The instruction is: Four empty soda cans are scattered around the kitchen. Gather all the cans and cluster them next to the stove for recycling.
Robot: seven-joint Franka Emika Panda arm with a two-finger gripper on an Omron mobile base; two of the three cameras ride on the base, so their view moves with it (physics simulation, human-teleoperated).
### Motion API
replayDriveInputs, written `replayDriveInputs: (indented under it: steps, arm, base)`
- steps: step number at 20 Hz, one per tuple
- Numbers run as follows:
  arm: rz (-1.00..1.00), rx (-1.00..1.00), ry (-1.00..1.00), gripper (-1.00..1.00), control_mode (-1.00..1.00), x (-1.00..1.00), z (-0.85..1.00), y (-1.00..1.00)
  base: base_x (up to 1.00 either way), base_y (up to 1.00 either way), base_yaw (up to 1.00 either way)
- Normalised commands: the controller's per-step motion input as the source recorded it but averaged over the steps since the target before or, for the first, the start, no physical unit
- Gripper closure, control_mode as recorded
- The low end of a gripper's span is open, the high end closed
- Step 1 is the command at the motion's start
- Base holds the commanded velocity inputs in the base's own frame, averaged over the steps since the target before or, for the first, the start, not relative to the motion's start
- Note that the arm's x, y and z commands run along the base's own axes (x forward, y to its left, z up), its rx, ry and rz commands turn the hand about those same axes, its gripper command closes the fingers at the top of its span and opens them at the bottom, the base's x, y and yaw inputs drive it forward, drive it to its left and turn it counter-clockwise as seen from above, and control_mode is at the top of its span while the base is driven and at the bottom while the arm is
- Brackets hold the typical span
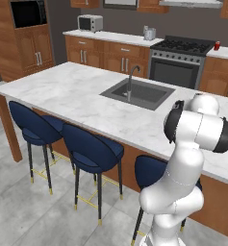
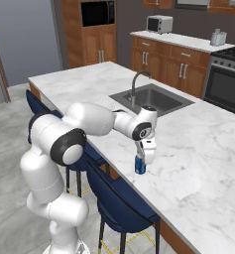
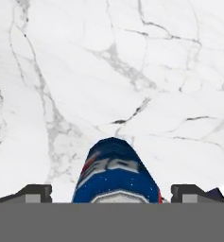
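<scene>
White marble island counter (image 2: 203,144) runs under the hand and carries everything here. Grey sink basin (image 2: 153,99) with a curved faucet (image 2: 137,82) is sunk into it, beyond the hand toward the back wall. Stove (image 1: 180,60), black grates over a steel oven door, sits on the back wall run, well away from the hand across the island. Blue stools (image 1: 89,151) are tucked along the island's near edge, below the hand's level. A microwave (image 1: 90,22) is on the back counter (image 1: 110,36), far off; a small metal appliance (image 1: 149,33), too small to identify, sits just beside the stove.

The hand (image 2: 141,166) points straight down over the island edge, jaws spread wide, one finger (image 3: 35,193) on each side of a can. The blue soda can (image 3: 114,172), with red and white markings, stands upright on the counter directly below the hand, between the fingers with a gap on both sides; not gripped. In the right base view the same can is at the hand's tip, near the counter's front edge.

One red soda can (image 1: 217,45) stands on the back counter just beside the stove, on its far-right side, well apart from the hand.
</scene>
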Motion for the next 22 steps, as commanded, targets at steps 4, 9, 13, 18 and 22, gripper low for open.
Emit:
replayDriveInputs:
  steps: [4,9,13,18,22]
  arm:
    - [-0.01,0.0,-0.01,-1.0,-1.0,0.0,-0.2,0.0]
    - [-0.03,0.0,0.0,1.0,-1.0,0.0,-0.27,0.01]
    - [-0.02,0.0,-0.01,1.0,-1.0,0.0,-0.19,0.0]
    - [0.0,0.0,-0.01,1.0,-1.0,0.0,-0.01,0.0]
    - [0.0,-0.05,0.0,1.0,-1.0,-0.28,0.39,-0.08]
  base:
    - [0.0,0.0,0.0]
    - [0.0,0.0,0.0]
    - [0.0,0.0,0.0]
    - [0.0,0.0,0.0]
    - [0.0,0.0,0.0]
